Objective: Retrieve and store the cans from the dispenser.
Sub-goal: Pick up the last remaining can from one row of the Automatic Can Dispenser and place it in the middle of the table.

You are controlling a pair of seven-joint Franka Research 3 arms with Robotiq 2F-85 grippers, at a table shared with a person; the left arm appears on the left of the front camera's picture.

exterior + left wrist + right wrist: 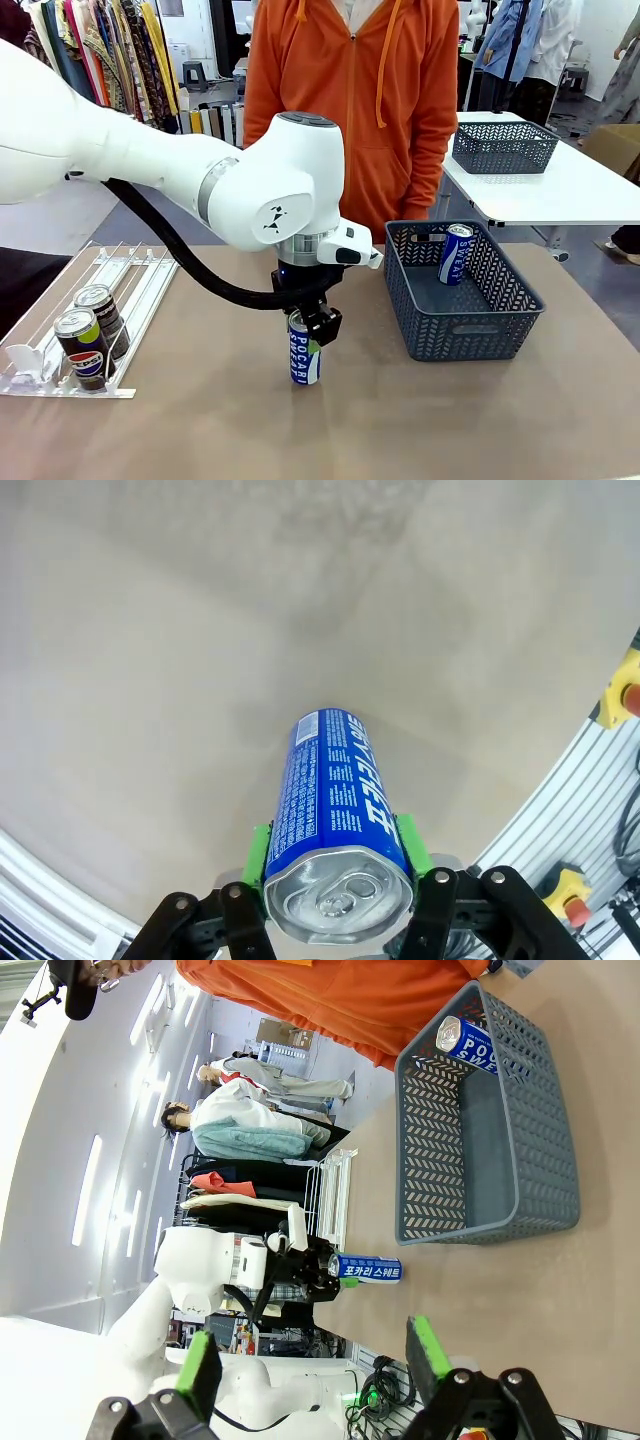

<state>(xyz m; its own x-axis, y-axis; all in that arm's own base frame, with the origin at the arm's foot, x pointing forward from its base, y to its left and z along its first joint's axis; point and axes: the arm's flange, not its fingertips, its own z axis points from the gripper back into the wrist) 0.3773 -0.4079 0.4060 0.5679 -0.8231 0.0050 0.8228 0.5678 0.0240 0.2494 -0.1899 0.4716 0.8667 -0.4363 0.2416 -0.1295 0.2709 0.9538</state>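
The left claw [305, 330] is seen above the middle of the bench [220, 430], pointed straight down and clamped on the top end of a blue POCARI SWEAT can [304, 362]. The can is held upright. Its silver top is set between the two green pads [261, 848], which are pressed against opposite sides just below the rim. The rest of the can extends below the claw, and whether its base is touching the bench cannot be told.

The held can is found between the dispenser [130, 280], laid along the left edge of the bench, and the basket [470, 335], set toward the right edge. Two black Pepsi cans [85, 345] are lodged one behind the other in the dispenser. They are at its near end by the curved stops [25, 365], close to the bench's near-left corner. A second blue can [456, 253] is leaned in the far part of the basket, well apart from the left claw.

The right claw [312, 1360] is shown spread wide in its own wrist view, with nothing held between its pads. A person [350, 100] in an orange top is stood at the far edge of the bench.
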